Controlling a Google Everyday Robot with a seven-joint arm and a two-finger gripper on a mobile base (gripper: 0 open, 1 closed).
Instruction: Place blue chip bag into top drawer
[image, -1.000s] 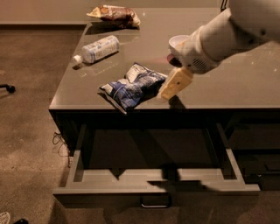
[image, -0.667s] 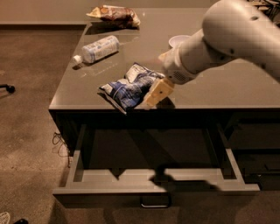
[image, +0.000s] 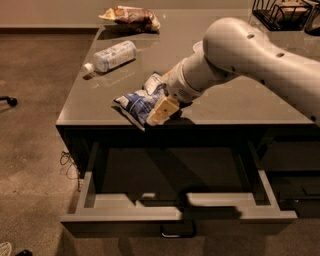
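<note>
Only partway: bag not yet stowed

Below the gripper (image: 161, 110), the shallow grey top drawer (image: 170, 216) stood pulled out. The gripper met the crinkled foil blue chip bag (image: 135, 102) at the glossy tabletop (image: 95, 97) front edge; its grasp could not be told. Beyond lay a plastic bottle (image: 114, 55).

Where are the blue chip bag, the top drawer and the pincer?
blue chip bag (image: 135, 102): camera view, blue front panel.
top drawer (image: 115, 223): camera view, front wall.
pincer (image: 159, 112): camera view, tan tip at the bag's right end.
</note>
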